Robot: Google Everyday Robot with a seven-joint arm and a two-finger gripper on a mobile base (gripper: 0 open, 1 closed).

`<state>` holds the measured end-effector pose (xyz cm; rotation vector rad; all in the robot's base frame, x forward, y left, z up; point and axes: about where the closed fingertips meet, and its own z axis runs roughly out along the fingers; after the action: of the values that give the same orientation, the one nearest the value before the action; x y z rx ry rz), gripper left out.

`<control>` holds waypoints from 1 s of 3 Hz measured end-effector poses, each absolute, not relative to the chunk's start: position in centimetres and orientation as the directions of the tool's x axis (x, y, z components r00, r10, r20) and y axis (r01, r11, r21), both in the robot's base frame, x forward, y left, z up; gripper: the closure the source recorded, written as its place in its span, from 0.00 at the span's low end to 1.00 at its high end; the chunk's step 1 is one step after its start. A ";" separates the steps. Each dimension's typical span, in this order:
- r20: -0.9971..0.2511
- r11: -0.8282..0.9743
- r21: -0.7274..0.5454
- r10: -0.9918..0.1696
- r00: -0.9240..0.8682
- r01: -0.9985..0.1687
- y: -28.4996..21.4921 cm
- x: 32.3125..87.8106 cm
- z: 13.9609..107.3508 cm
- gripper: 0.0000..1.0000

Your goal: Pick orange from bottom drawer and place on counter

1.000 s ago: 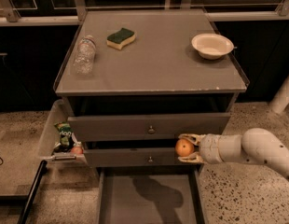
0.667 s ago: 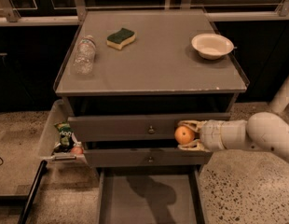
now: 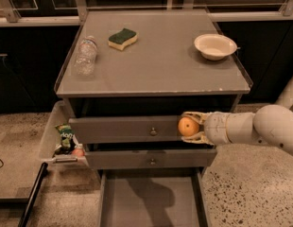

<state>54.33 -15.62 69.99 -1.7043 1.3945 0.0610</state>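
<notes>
My gripper (image 3: 188,126) comes in from the right on a white arm and is shut on the orange (image 3: 187,126), holding it in front of the top drawer face, right of its knob and just below the counter's front edge. The bottom drawer (image 3: 151,197) is pulled open below, a wide grey tray with nothing visible in it. The counter (image 3: 156,63) is the flat grey cabinet top above.
On the counter lie a clear plastic bottle (image 3: 85,56) at the left, a green and yellow sponge (image 3: 123,38) at the back, and a white bowl (image 3: 215,47) at the right. A side bin (image 3: 49,136) left of the cabinet holds snack packets (image 3: 67,137).
My gripper has risen with the orange from the level of the middle drawer to the top drawer face, closer to the counter's edge.
</notes>
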 end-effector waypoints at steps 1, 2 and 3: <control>-0.567 0.053 -0.594 -0.736 0.370 -0.803 -15.2 54.0 70.4 1.00; -0.601 0.055 -0.634 -0.664 0.446 -0.772 -14.4 53.9 75.2 1.00; -0.619 0.020 -0.682 -0.548 0.562 -0.731 -12.6 54.0 82.7 1.00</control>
<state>53.98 -12.58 82.70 -1.6481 1.0912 0.1990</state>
